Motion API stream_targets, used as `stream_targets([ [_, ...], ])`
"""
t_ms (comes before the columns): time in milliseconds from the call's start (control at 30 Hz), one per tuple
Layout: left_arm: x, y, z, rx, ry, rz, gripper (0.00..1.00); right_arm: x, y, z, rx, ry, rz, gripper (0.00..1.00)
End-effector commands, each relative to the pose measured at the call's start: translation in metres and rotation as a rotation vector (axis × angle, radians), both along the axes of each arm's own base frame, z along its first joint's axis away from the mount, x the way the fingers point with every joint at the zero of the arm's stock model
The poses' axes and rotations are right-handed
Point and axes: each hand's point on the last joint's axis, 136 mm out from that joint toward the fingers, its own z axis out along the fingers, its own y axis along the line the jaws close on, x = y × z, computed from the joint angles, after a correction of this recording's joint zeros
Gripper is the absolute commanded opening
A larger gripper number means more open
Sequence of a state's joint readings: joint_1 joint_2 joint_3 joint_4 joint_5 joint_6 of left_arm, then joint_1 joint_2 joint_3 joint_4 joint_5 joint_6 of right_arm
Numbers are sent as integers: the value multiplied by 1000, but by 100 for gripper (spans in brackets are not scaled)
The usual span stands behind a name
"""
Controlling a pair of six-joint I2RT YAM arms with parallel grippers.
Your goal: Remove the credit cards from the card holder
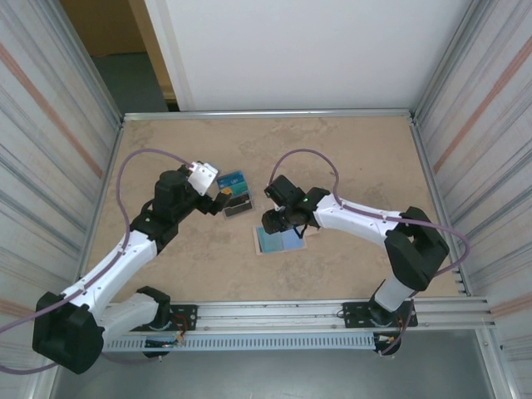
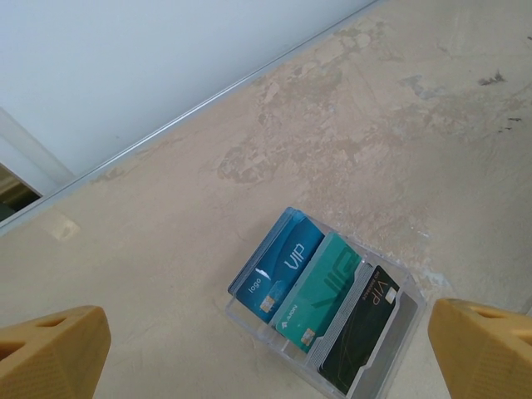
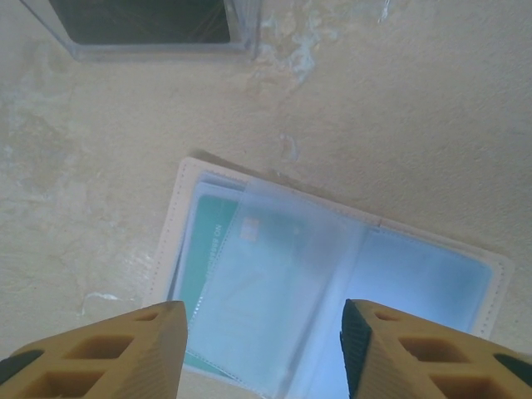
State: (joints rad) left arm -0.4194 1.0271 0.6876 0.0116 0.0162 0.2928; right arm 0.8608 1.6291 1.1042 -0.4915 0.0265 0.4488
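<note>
The card holder point(image 1: 281, 242) lies open and flat on the table, beige-rimmed with pale blue lining point(image 3: 424, 278). A teal credit card point(image 3: 199, 249) sits inside its clear plastic sleeves. My right gripper point(image 3: 262, 349) hangs just above the holder, open, its fingers astride the sleeves and not pressed on them. My left gripper point(image 2: 270, 349) stands wide open over a clear tray point(image 2: 265, 336). In that tray lie a blue card point(image 2: 283, 262), a teal card point(image 2: 320, 291) and a black card point(image 2: 362, 328).
The clear tray point(image 1: 237, 199) rests just beyond the card holder, between the two grippers; its corner point(image 3: 241, 37) shows at the top of the right wrist view. Metal walls fence the table point(image 1: 357, 158) on the left, right and far sides.
</note>
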Motion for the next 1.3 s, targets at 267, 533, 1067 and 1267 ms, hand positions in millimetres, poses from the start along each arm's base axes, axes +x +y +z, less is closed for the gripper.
stream_targets([
  [267, 12, 15, 10, -3, 12, 126, 99, -17, 19, -25, -83, 77, 7, 41],
  [533, 15, 12, 9, 1, 15, 114, 99, -21, 24, -45, -91, 115, -9, 44],
  [1067, 13, 11, 9, -14, 17, 111, 99, -36, 15, -74, -153, 153, -18, 49],
  [1267, 11, 11, 13, -32, 12, 107, 99, -37, 7, -77, -173, 143, -41, 40],
])
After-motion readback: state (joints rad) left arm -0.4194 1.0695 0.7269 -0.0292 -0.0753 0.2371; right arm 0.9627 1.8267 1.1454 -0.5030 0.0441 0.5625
